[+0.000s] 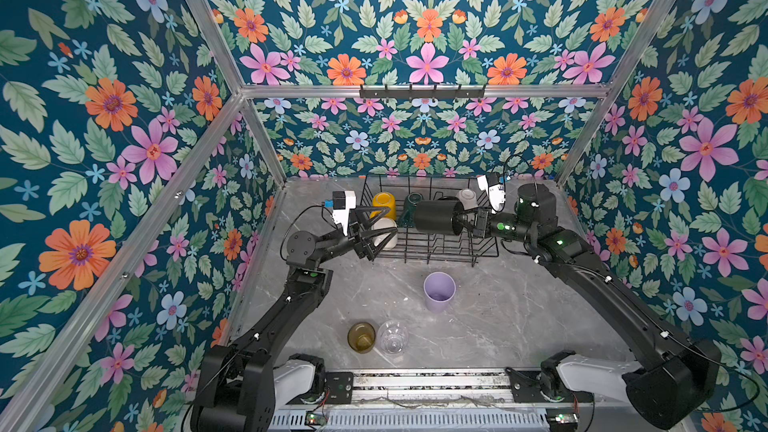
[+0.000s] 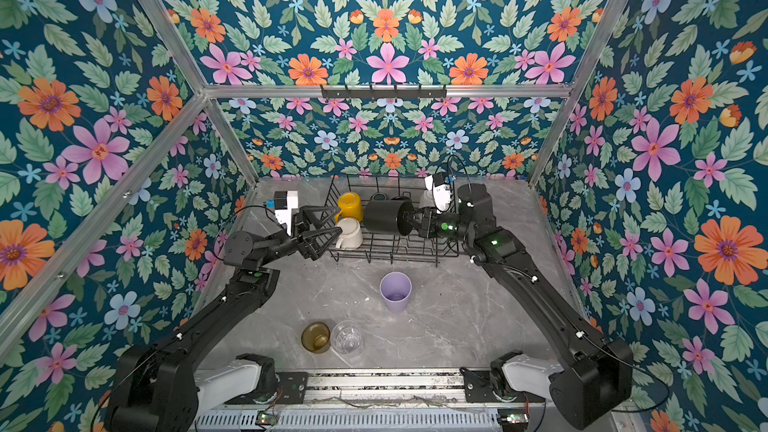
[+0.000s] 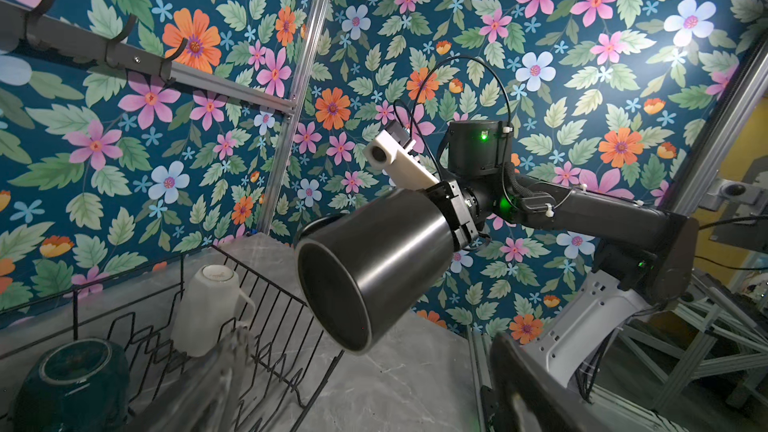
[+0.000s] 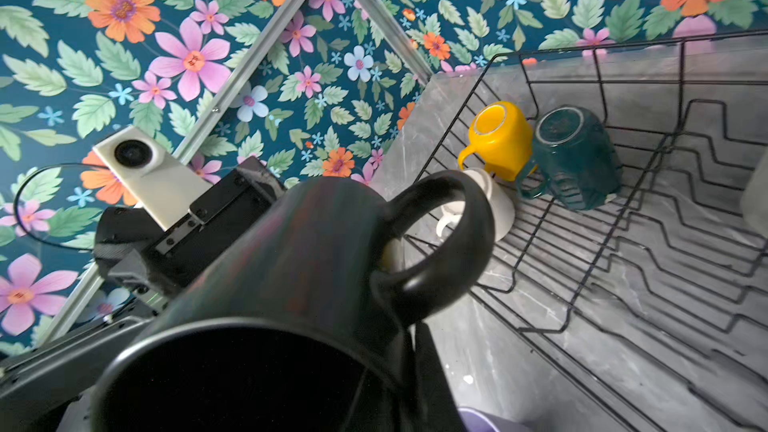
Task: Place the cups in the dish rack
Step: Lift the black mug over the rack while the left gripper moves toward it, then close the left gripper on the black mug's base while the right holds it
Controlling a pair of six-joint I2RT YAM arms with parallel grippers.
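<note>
Right claw point(image 1: 467, 223): fingertips hidden inside the mouth of the black mug point(image 1: 438, 217), clamped on its rim. Teal mug point(image 1: 411, 206) half concealed behind it in both top views; white mug point(image 1: 466, 197) partly hidden by the wrist camera. Right arm: stretched out high, mug held on its side above the dish rack point(image 1: 440, 252). Left claw point(image 2: 337, 225): spread wide well above the cream mug point(image 2: 352, 233); not touching it. Yellow mug point(image 1: 383, 201), cream and teal mugs: upside down in the rack. Lilac tumbler point(image 1: 439, 290), olive glass point(image 1: 360, 337), clear glass point(image 1: 392, 337): standing on the surface point(image 1: 519, 305).
</note>
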